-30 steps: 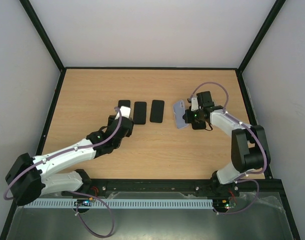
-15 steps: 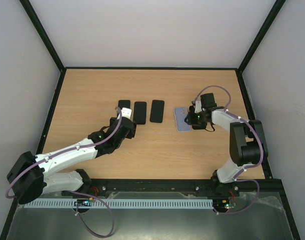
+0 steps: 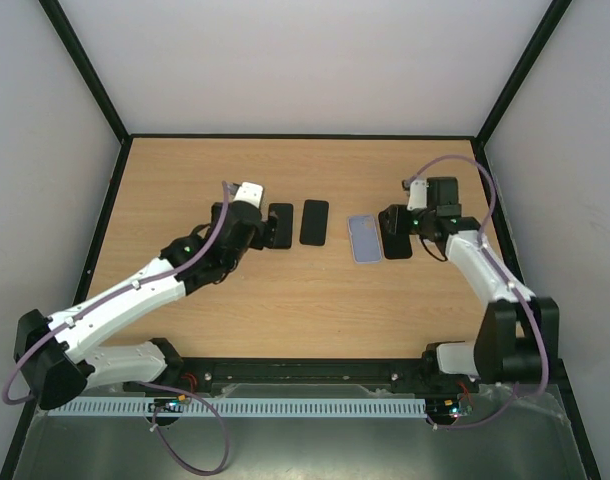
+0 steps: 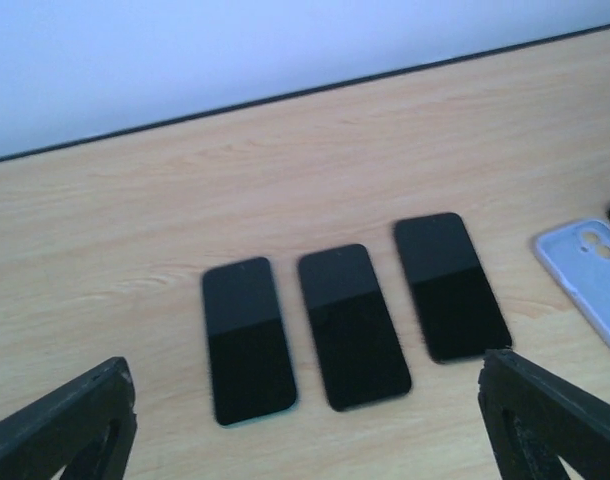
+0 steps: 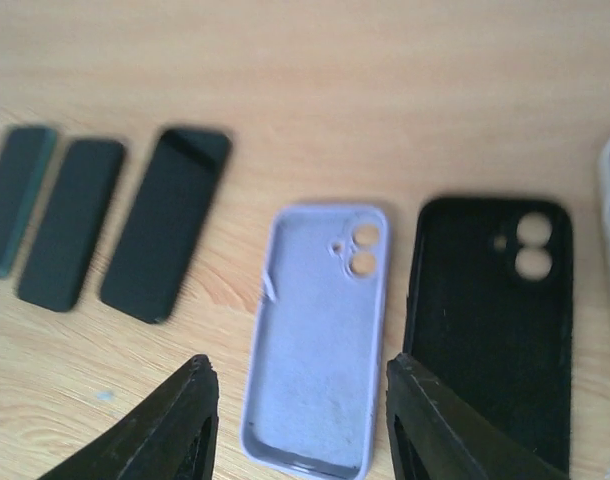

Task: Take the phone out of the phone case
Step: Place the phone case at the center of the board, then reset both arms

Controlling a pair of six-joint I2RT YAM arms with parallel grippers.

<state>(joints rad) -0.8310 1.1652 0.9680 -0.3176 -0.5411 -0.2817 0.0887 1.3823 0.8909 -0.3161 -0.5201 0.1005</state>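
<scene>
phone case (image 5: 320,330) empty, black case (image 5: 490,330) just beside it

left gripper (image 4: 303,362) hangs wide open by three black phones (image 4: 352,325). right of them the case lies hollow side up, a black case at its right. right gripper (image 5: 300,365) is half open above them.

Light wood-grain desk (image 3: 285,170), black-edged. Plain pale walls (image 3: 305,60) stand at the far, left and right edges. Black frame struts (image 3: 87,70) rise from both far corners. A black rail (image 3: 305,374) and a white slotted strip (image 3: 285,408) run along the near edge. Light is even and soft.
</scene>
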